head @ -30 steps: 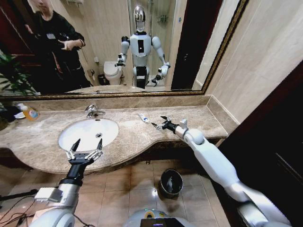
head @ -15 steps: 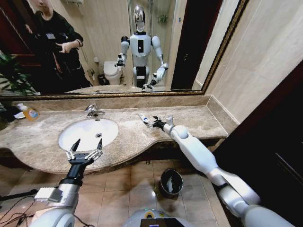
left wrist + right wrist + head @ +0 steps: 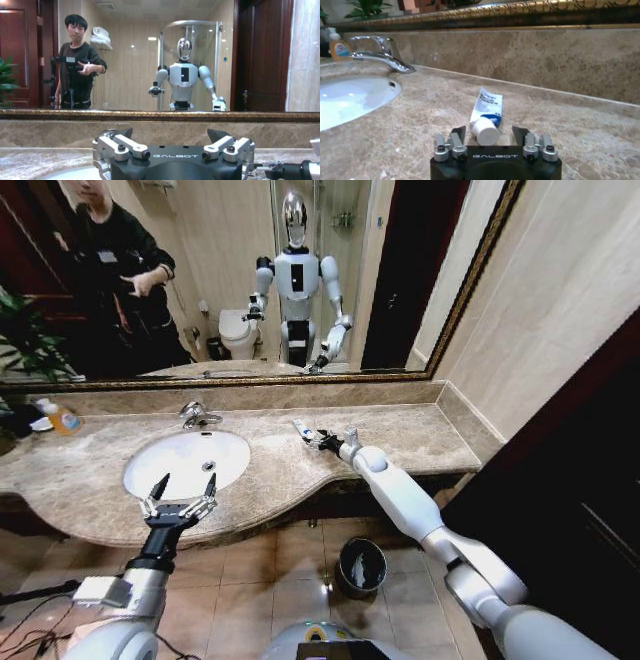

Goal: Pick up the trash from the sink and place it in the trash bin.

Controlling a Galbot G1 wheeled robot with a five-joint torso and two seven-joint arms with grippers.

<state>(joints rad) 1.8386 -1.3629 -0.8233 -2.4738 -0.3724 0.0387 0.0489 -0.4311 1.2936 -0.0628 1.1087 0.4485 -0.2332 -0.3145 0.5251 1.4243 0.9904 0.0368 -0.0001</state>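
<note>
The left gripper (image 3: 183,486) is hovering over the front edge of the marble bench (image 3: 90,480), at the near rim of the sink (image 3: 188,461), with its fingers spread wide and nothing between them. In the left wrist view the same gripper (image 3: 170,139) is showing two dark fingertips well apart, pointing toward the mirror (image 3: 150,56).

Farther along the bench, the right gripper (image 3: 312,438) is reaching low over the marble to the right of the sink. Its fingers are open, one on each side of the capped end of a small white tube (image 3: 302,429) with blue print. The right wrist view is showing this more closely: the gripper (image 3: 489,133) is sitting with its two fingertips apart around the tube's cap, and the tube (image 3: 487,111) is lying flat on the bench, not lifted. The fingers are not yet touching the cap.

One tube is lying on the bench; the white bowl of the sink (image 3: 350,98) is looking bare in the part that is visible. One chrome tap (image 3: 380,52) is standing behind the sink, and one orange-labelled soap bottle (image 3: 337,47) is sitting beyond it at the far left.

On the tiled floor below the bench, one round dark trash bin (image 3: 361,567) with a black liner is standing near the right arm.
</note>
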